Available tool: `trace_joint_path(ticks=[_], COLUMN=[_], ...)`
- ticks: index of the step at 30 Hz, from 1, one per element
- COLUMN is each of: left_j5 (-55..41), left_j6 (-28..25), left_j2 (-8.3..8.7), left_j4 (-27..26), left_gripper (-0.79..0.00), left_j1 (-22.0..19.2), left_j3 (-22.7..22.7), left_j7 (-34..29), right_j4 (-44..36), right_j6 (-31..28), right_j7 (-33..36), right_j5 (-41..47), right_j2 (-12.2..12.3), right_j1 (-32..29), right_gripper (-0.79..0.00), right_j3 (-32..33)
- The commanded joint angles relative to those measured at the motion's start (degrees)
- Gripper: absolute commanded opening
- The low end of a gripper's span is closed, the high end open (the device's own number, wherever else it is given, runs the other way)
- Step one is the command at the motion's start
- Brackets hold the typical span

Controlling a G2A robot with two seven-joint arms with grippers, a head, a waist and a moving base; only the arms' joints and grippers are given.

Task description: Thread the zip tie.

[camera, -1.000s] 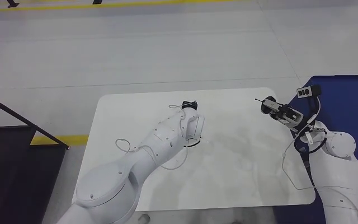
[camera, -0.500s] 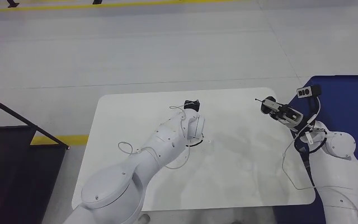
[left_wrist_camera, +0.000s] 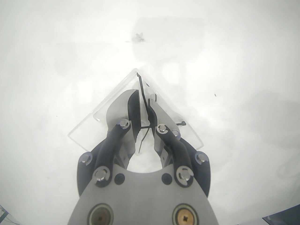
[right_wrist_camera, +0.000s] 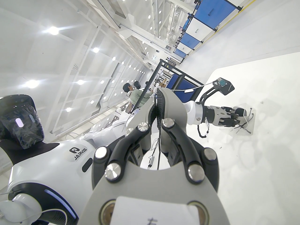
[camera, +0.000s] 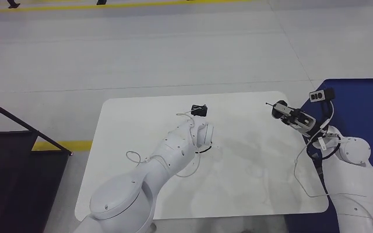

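Observation:
A black zip tie (left_wrist_camera: 140,83) lies on a small clear plate (left_wrist_camera: 105,113) on the white table. My left gripper (left_wrist_camera: 143,94) is down over this plate, narrowly open, with the tie running between its fingers close to one pad. A second black tie (left_wrist_camera: 181,124) pokes out beside the gripper. From the right wrist view the left gripper (right_wrist_camera: 243,113) sits on the clear plate (right_wrist_camera: 252,127). My right gripper (camera: 278,109) hovers at the table's right edge, shut on a thin black zip tie (camera: 269,105) that sticks out toward the table's middle.
The white table (camera: 250,175) has bare surface all around the plate. A dark blue mat (camera: 355,99) lies on the floor past the right edge. A black frame (camera: 23,175) stands to the left of the table.
My left arm's wrist has shifted slightly to the right and toward the table's near side and drawn in over the plate. The right arm has not moved.

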Motion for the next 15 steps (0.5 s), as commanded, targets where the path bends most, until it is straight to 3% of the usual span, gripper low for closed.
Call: trace_joint_path(ticks=[1,3,15], left_j5=[-0.10,0.23,2.68], left_j6=[-0.52,-0.52,-0.45], left_j2=[-0.25,-0.50,-1.80], left_j4=[0.57,1.05,2.22], left_gripper=[-0.699,-0.785,-0.785], left_j1=[-0.02,-0.08,-1.28], left_j3=[-0.47,-0.70,-1.74], left_j7=[-0.09,-0.03,-2.84], right_j4=[0.00,0.00,0.00], right_j6=[0.00,0.00,0.00], right_j7=[0.00,0.00,0.00], right_j5=[0.00,0.00,0.00], right_j2=[0.00,0.00,0.00], right_j1=[0.00,0.00,0.00], right_gripper=[-0.785,-0.785,-0.785], right_j3=[0.00,0.00,0.00])
